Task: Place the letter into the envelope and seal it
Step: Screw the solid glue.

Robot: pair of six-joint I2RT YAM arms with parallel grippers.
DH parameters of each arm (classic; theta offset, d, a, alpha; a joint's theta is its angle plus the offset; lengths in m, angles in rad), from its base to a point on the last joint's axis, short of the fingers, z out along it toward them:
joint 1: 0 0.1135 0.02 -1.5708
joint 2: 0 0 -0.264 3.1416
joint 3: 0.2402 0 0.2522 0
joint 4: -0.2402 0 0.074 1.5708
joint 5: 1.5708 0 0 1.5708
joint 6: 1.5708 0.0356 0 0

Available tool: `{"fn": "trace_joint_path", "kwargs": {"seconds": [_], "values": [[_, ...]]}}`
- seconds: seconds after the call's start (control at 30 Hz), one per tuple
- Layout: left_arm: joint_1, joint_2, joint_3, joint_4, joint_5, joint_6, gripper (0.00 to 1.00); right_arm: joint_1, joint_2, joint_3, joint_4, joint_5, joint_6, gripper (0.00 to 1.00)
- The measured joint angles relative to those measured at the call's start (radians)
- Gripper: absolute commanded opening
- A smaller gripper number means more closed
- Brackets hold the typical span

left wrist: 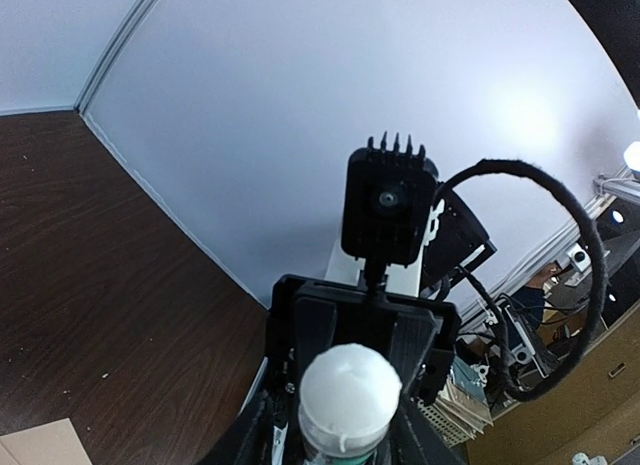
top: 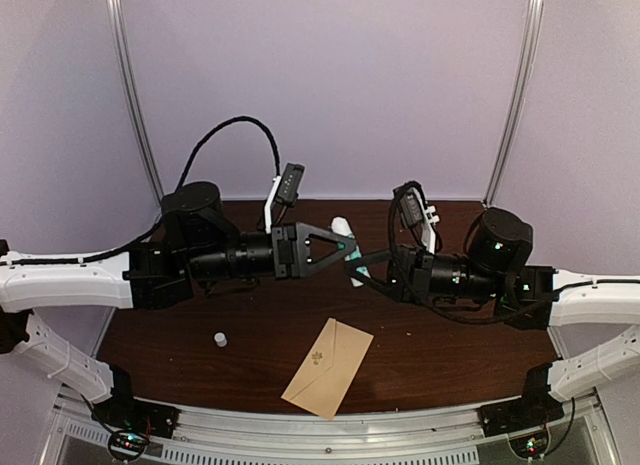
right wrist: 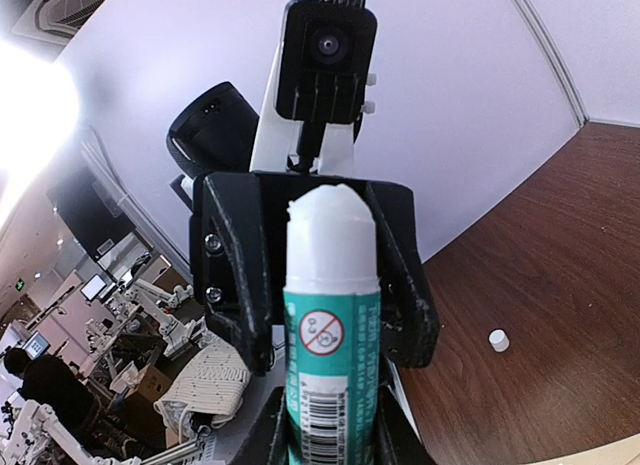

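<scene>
right tool (right wrist: 330, 440) clamped on an uncapped glue stick (right wrist: 330, 285), left tool (top: 345, 247) jaws flanking its tip, grip not discernible; envelope (top: 328, 367) flat on the surface (top: 450, 345) near the front edge, below both arms.

White glue-stick tip (left wrist: 350, 390); envelope (left wrist: 40, 443) corner bottom-left

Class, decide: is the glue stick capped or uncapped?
Uncapped: the glue stick has a bare white tip; a small white cap lies apart on the table.

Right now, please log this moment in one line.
right hand: holds uncapped glue stick | left hand: at its tip | cap: on table | envelope: on table
</scene>
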Motion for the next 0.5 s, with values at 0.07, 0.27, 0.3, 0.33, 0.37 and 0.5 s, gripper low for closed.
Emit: {"fn": "trace_joint_path", "kwargs": {"seconds": [0.07,0.27,0.3,0.33,0.37,0.5], "values": [[0.000,0.011,0.000,0.015,0.009,-0.003,0.35,0.000,0.000,0.000,0.000,0.006,0.000,0.00],[0.000,0.029,0.000,0.029,0.022,-0.006,0.21,0.000,0.002,0.000,-0.009,0.018,0.006,0.00],[0.000,0.029,0.000,0.031,0.022,-0.011,0.19,0.000,0.002,0.000,-0.011,0.020,0.007,0.06],[0.000,0.029,-0.001,0.033,0.021,-0.011,0.17,0.000,0.002,0.000,-0.012,0.023,0.010,0.12],[0.000,0.029,-0.003,0.035,0.021,-0.008,0.15,0.000,0.002,0.000,-0.012,0.025,0.011,0.20],[0.000,0.029,-0.007,0.038,0.020,-0.014,0.12,0.000,0.002,0.000,-0.021,0.027,0.013,0.50]]}}
